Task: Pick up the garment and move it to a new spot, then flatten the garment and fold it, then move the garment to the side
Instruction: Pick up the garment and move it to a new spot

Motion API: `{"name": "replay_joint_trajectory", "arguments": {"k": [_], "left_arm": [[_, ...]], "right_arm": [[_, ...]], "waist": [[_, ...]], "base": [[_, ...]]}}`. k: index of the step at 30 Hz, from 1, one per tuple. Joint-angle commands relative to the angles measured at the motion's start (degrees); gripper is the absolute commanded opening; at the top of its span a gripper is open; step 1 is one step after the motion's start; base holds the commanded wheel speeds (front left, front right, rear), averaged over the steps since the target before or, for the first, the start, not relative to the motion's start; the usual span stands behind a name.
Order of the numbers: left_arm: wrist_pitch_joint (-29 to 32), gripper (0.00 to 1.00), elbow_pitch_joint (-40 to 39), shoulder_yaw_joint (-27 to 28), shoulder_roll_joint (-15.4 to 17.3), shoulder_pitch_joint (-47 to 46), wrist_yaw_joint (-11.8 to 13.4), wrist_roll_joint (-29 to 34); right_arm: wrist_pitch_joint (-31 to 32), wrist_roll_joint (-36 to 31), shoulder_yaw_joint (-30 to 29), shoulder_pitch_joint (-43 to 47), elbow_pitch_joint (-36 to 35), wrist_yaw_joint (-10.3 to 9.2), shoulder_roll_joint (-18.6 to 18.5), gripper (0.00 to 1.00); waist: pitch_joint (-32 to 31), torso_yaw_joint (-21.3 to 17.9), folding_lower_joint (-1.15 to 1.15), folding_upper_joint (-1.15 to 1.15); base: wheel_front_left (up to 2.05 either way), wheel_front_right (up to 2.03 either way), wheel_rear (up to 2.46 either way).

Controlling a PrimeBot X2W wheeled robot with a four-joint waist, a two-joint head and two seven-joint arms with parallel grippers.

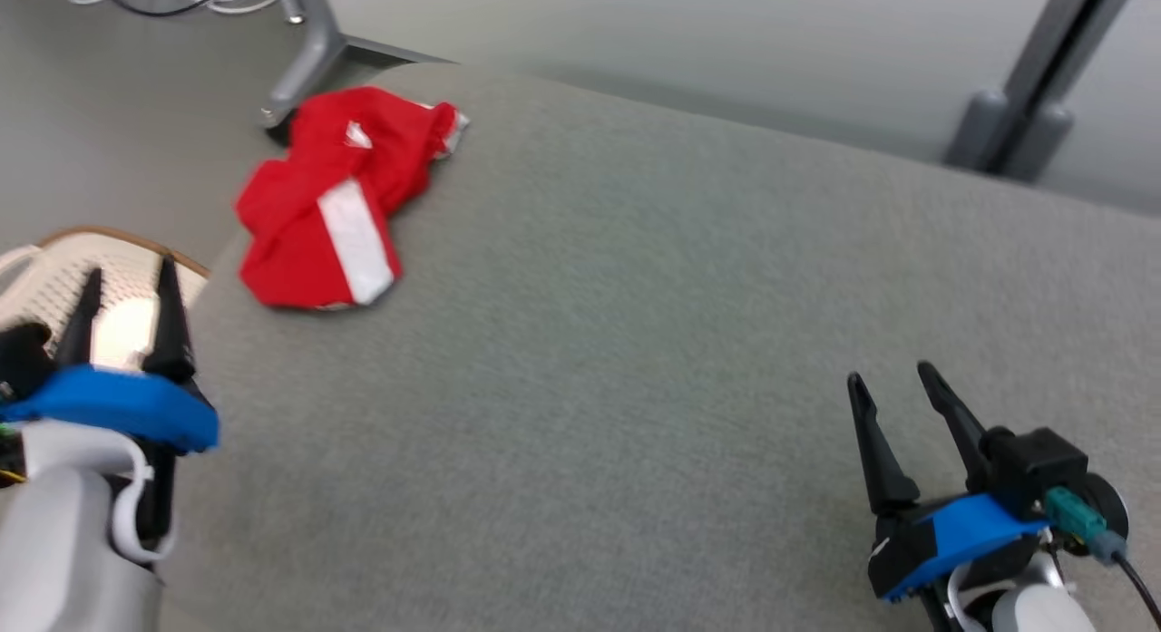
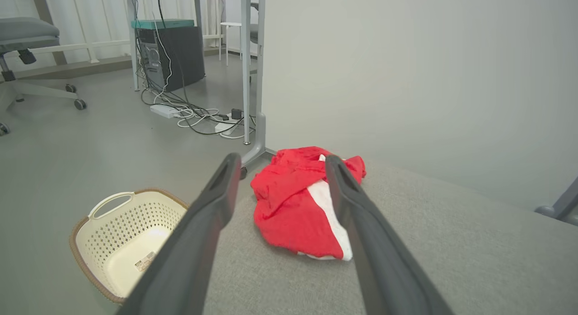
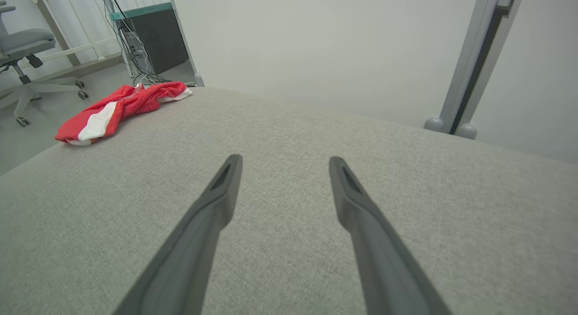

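A crumpled red garment [image 1: 336, 197] with a white stripe lies at the far left corner of the grey fabric surface [image 1: 635, 324]. My left gripper [image 1: 127, 283] stands open at the near left edge, well short of the garment, nothing between its fingers. In the left wrist view the garment [image 2: 293, 202] lies ahead between the open fingertips of my left gripper [image 2: 282, 163]. My right gripper [image 1: 893, 383] is open at the near right, far from the garment. In the right wrist view the garment [image 3: 113, 109] sits at the far left, and my right gripper [image 3: 282, 163] hovers over bare fabric.
A cream perforated laundry basket [image 2: 122, 238] stands on the floor left of the surface, below my left gripper; its rim [image 1: 54, 260] shows in the head view. A desk leg [image 1: 308, 43], cables and a computer tower [image 2: 171, 53] stand beyond the garment. A grey post [image 1: 1034, 97] rises at the far right.
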Motion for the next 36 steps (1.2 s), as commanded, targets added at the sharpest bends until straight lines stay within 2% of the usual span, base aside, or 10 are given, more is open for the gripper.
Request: {"name": "replay_joint_trajectory", "arguments": {"k": [1,6,10,19,24,25,26,30,34,36], "left_arm": [[0.5,1.00,0.7,0.7,0.4,-1.7,-0.3,-0.7],[3.9,1.00,6.7,5.0,3.0,-8.9,-0.4,-5.7],[7.9,1.00,11.2,7.5,5.1,-13.1,0.5,-8.7],[18.3,1.00,17.6,8.5,9.9,-17.5,4.4,-10.2],[26.8,1.00,20.9,8.0,10.2,-18.3,7.1,-11.4],[28.2,0.70,21.1,7.3,10.1,-18.1,6.9,-11.2],[29.3,0.00,21.2,7.1,10.3,-18.0,6.9,-11.2],[31.0,0.00,19.7,6.7,11.0,-17.2,6.2,-11.5],[28.3,0.00,14.3,5.8,13.6,-17.9,6.1,-9.2],[26.9,0.00,12.1,5.5,14.0,-18.4,7.0,-8.1]], "right_arm": [[0.4,-0.3,0.5,-1.1,-0.6,0.01,-0.4,1.00],[1.8,-0.7,3.6,-4.0,-2.8,0.01,-2.1,1.00],[2.9,-1.1,4.7,-5.9,-5.1,0.01,-3.7,1.00],[4.0,-1.2,5.2,-7.9,-11.8,0.01,-6.2,1.00],[3.8,-0.6,5.5,-7.7,-13.4,0.01,-6.3,1.00],[3.6,-0.5,5.5,-7.5,-13.4,0.01,-6.2,1.00],[3.4,-0.4,5.3,-7.3,-13.3,0.01,-6.1,1.00],[2.6,-0.1,5.1,-6.6,-12.4,0.01,-5.5,1.00],[1.3,0.5,5.7,-6.7,-10.4,0.01,-4.4,1.00],[0.8,0.8,6.1,-6.4,-9.1,0.01,-3.9,1.00]], "waist": [[0.7,-0.8,0.00,0.00],[6.7,-6.2,0.00,0.00],[11.9,-10.3,0.00,0.00],[20.9,-17.0,0.00,0.00],[22.6,-18.7,0.00,0.00],[22.6,-18.9,0.00,0.00],[22.4,-19.1,0.00,0.00],[20.7,-19.3,0.00,0.00],[16.5,-19.2,0.00,0.00],[14.2,-19.3,0.00,0.00]], "base": [[0.00,0.00,0.00],[0.00,0.00,0.00],[0.00,0.00,0.00],[0.00,0.00,0.00],[0.00,0.00,0.00],[0.00,0.00,0.00],[0.00,0.00,0.00],[0.00,0.00,0.00],[0.00,0.00,0.00],[0.00,0.00,0.00]]}}
